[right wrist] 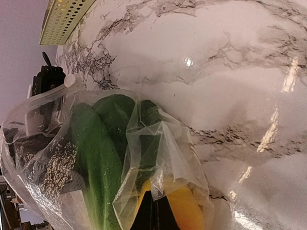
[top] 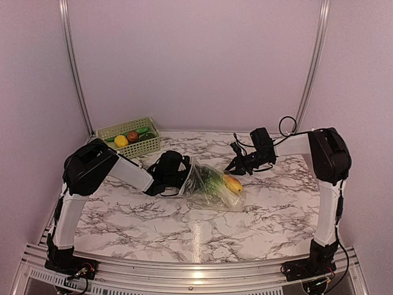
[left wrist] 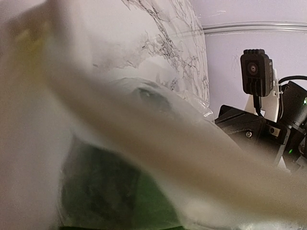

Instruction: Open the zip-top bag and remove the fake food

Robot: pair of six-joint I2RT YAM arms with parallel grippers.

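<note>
1. The zip-top bag (top: 212, 184) is lying slumped on the marble table (top: 184, 233), right between my two arms. The fake food is inside it: a yellow piece (top: 233, 183) at the right end and some green pieces (right wrist: 96, 158) beside it. The green basket (top: 132, 149) sits well apart at the back left with a few toy pieces in it.
2. My right gripper (top: 233, 168) has its fingers pressed together. From my wrist view they look pinched on a fold of the bag's film, just beside the yellow piece.
3. My left gripper (top: 186, 178) is at the bag's left end. That wrist cam is smothered in blurry plastic, so I honestly can't tell if those fingers are spread or closed on anything.
4. Feel-wise, I'd guess the film is thin, floppy and slick, with zero stiffness. Pull one spot and the whole light bag probably just slides over the glossy marble.
5. Best hold, I reckon, is the thicker rim band at the left end by the little white tab (right wrist: 70, 80). Loose film would just stretch and slip out.
6. The food looks like hard, smooth, light plastic. Rounded bits like that could squirt out of a pinch, so I'd grab across the middle, not the tip.
</note>
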